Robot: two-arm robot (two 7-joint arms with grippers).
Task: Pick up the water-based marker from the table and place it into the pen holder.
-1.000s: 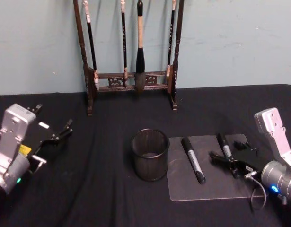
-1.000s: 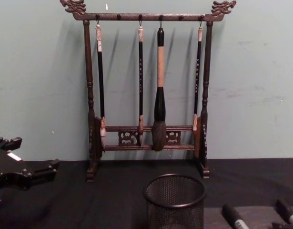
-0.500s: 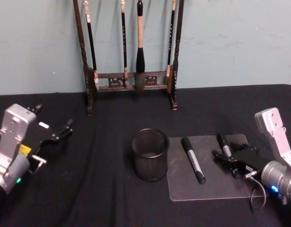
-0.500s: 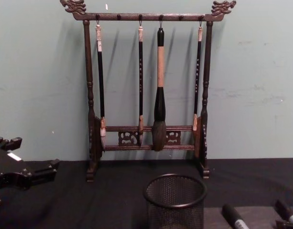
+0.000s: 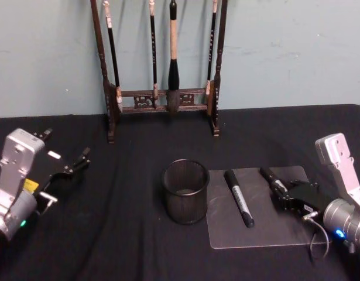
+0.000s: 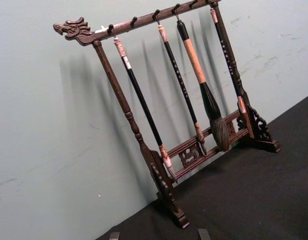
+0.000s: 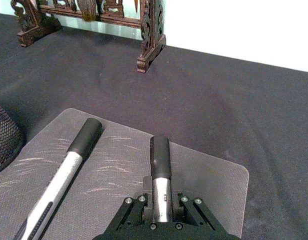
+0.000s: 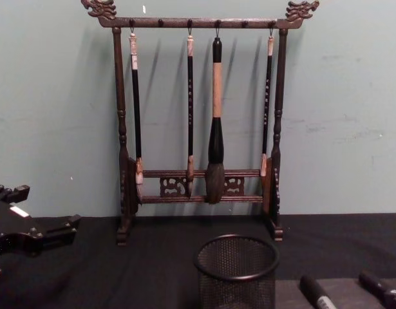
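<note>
Head view: low right tool (image 5: 283, 194) grips water-based marker (image 5: 268, 176).

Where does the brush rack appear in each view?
Head view: brush rack top centre, behind the pen holder; left pincer parked lower left.
Chest view: brush rack centre, behind the pen holder.
Left wrist view: brush rack tilted across the middle.
Right wrist view: its feet in the background, beyond the right pincer holding the water-based marker.
Shared landmark: the black table beneath.
</note>
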